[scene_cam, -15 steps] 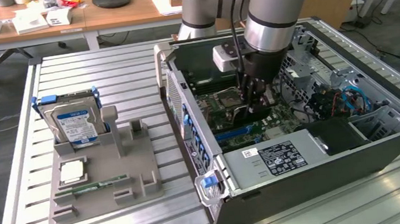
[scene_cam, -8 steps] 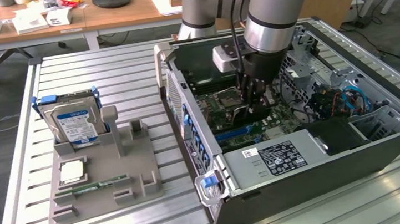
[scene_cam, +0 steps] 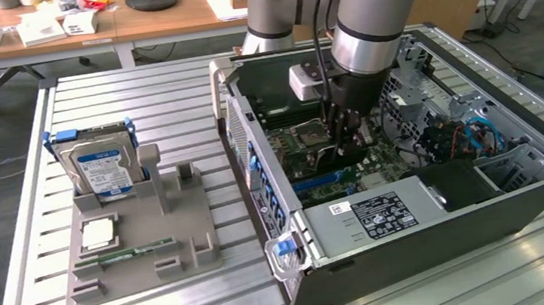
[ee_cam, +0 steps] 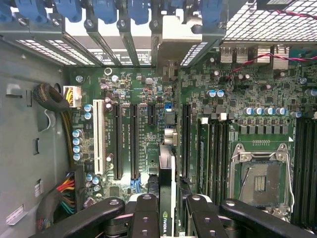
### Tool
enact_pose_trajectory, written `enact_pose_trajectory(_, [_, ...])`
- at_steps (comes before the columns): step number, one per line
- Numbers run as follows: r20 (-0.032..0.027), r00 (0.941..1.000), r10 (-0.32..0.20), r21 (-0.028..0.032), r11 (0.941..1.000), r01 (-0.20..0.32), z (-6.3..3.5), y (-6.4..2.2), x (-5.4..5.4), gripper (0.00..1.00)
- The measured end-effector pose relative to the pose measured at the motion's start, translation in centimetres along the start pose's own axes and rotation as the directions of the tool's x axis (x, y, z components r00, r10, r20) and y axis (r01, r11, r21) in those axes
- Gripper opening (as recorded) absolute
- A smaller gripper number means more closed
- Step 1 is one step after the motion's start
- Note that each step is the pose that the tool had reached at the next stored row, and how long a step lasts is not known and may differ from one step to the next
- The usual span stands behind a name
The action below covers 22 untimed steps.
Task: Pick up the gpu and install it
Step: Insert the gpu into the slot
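Holding the thin dark gpu card (ee_cam: 166, 171) edge-on between its narrow black fingers (ee_cam: 147, 215), the claw (scene_cam: 348, 135) hangs over the green motherboard (ee_cam: 247, 94). The card sits directly below the claw, and its long axis runs parallel to the motherboard's long black slots (ee_cam: 134, 139).

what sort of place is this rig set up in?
Looks like a robotics lab or workshop, not a factory line: an aluminium slatted bench, cluttered office desks behind it, and an open PC tower with the fingers holding the gpu inside.
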<state>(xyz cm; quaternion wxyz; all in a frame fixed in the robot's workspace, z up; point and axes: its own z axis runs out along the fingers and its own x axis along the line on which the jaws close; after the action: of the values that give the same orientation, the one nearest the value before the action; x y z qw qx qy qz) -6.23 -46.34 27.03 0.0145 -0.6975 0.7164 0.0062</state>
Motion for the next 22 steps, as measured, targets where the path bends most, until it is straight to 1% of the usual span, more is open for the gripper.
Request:
enact_pose_trajectory(16, [0.0001, 1.0000, 0.000, 0.0001, 1.0000, 0.000, 0.23, 0.01, 0.01, 0.26])
enact_pose_trajectory(22, [0.0002, 1.0000, 0.000, 0.0001, 1.0000, 0.000, 0.24, 0.30, 0.01, 0.26])
